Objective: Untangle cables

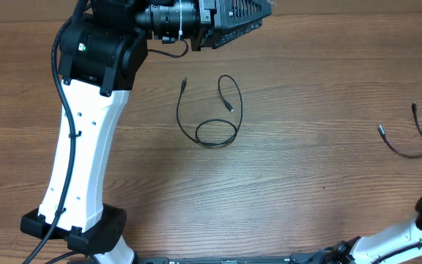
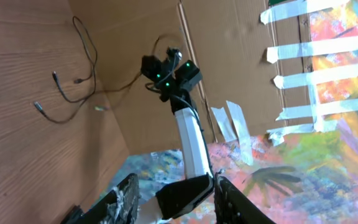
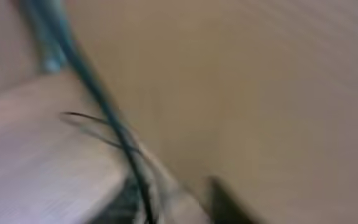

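Stretching forward, left arm [image 1: 79, 147], left tool [image 2: 176, 185] parted and empty, right tool [image 3: 179, 208] blurred, state unclear.

From overhead the light is even and soft, and the wood surface [image 1: 306, 183] reads bright without glare. The cable [image 1: 215, 144] near the middle is sharp and throws only a faint, thin shadow close beside itself. My left arm [image 1: 79, 169] shows a clean white shell, evenly lit, while the black housing [image 1: 218, 18] at the far edge is dark but its detail still shows. In my left wrist view the focus holds on the far things, but my left pincer [image 2: 174, 210] at the bottom edge is dim and soft. The painting [image 2: 328, 155] on the right looks saturated. My right wrist view is all blur: pale beige, one dark smear [image 3: 104, 118], nothing sharp.
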`<state>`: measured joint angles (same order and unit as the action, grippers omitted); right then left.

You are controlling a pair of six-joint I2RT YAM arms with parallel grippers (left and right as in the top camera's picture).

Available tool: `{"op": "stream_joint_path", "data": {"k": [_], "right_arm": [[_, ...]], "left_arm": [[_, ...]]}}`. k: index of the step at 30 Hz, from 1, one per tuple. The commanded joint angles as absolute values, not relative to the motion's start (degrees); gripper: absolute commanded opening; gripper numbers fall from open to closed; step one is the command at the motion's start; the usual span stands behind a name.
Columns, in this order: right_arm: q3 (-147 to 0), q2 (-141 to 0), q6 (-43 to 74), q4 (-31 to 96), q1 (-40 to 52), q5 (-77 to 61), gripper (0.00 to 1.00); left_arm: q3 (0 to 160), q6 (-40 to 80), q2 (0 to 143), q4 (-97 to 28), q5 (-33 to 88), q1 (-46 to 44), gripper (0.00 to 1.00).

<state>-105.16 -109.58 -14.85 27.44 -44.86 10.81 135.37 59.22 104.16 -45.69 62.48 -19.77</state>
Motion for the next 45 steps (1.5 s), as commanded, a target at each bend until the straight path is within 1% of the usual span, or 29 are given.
{"op": "stream_joint_path", "data": {"k": [1,5,8,11,15,16,19,21,23,25,28,31,35,38,40,45], "right_arm": [[-105.1,-108.5,-13.8,27.3,-44.9,15.0,1.00],[-105.2,-106.9,-13.7,26.9,-42.7,7.9,1.00],[-106.0,-105.2,-13.6,26.6,-40.2,-1.0,1.00],[-106.9,-103.1,-13.3,26.7,-37.3,-14.6,1.00],[-106.9,-100.1,-13.0,28.1,-34.0,-39.0,1.00],[-106.9,-99.4,-12.3,29.3,-32.2,-48.6,1.00],[-106.9,-99.3,-10.1,33.5,-28.9,-57.8,1.00],[-106.9,-99.3,-11.2,39.2,-26.4,-58.2,1.00],[-106.9,-99.3,-16.6,46.6,-23.2,-56.0,1.00],[-106.9,-99.3,-21.7,53.2,-19.6,-51.7,1.00],[-106.9,-99.3,-25.8,61.4,-13.4,-44.0,1.00],[-106.8,-99.6,-25.9,66.1,-7.3,-38.1,1.00],[-106.8,-101.3,-25.6,68.2,0.0,-33.6,1.00],[-106.8,-103.4,-22.1,68.7,4.5,-31.9,1.00],[-106.6,-104.7,-17.8,68.6,6.5,-29.8,1.00],[-104.6,-106.2,2.6,68.9,9.3,-20.7,1.00]], "left_arm": [[136.0,55.2,104.4,-45.9,63.7,-19.9,0.39],[136.0,54.6,104.4,-46.7,64.4,-19.9,0.39],[136.0,53.4,104.4,-48.5,66.3,-19.8,0.38],[136.0,51.9,104.4,-50.5,66.7,-19.8,0.39],[136.0,48.3,104.4,-52.2,66.7,-19.5,0.40],[136.0,46.2,104.4,-53.5,66.7,-19.1,0.38],[136.0,43.2,104.4,-57.4,66.5,-18.1,0.33],[136.0,40.6,104.4,-60.2,66.0,-17.3,0.30],[136.0,37.9,104.4,-63.3,65.0,-16.3,0.30],[136.0,34.5,104.4,-66.8,63.6,-15.2,0.31],[136.0,28.1,104.4,-73.8,60.3,-13.1,0.33],[136.0,24.4,104.4,-80.8,56.4,-11.6,0.33],[136.0,18.3,104.4,-87.2,55.2,-11.3,0.33],[136.0,15.3,104.4,-91.2,54.7,-11.3,0.33],[136.0,13.8,104.4,-93.9,54.4,-11.3,0.32],[136.0,12.8,104.3,-96.8,52.9,-11.3,0.29]]}}
